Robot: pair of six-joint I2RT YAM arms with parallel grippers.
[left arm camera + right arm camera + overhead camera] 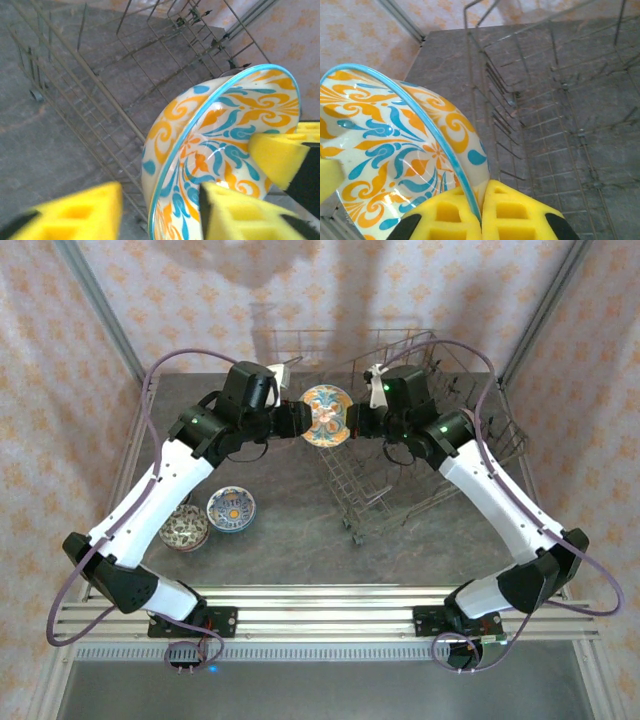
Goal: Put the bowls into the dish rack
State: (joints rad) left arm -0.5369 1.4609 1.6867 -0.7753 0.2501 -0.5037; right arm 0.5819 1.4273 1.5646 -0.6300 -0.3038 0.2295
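Observation:
A cream bowl (325, 415) with orange and blue scrolls and a blue rim hangs on edge in the air, over the left part of the dish rack (375, 502). My right gripper (355, 420) is shut on its rim, one pad inside and one outside (481, 210). My left gripper (297, 421) stands open around the opposite rim, with a gap between its outer pad and the bowl (160, 210). In the left wrist view the bowl (220, 130) hangs over the rack's wires (100, 90), with a right finger (275, 155) against it. The right wrist view shows the bowl (395, 145) beside the rack's tines (560, 125).
Two more bowls sit on the table at the front left: a blue-white one with an orange centre (231, 510) and a tan patterned one (184, 528) touching it. The rack stands tilted at the right, near the patterned back wall and frame posts.

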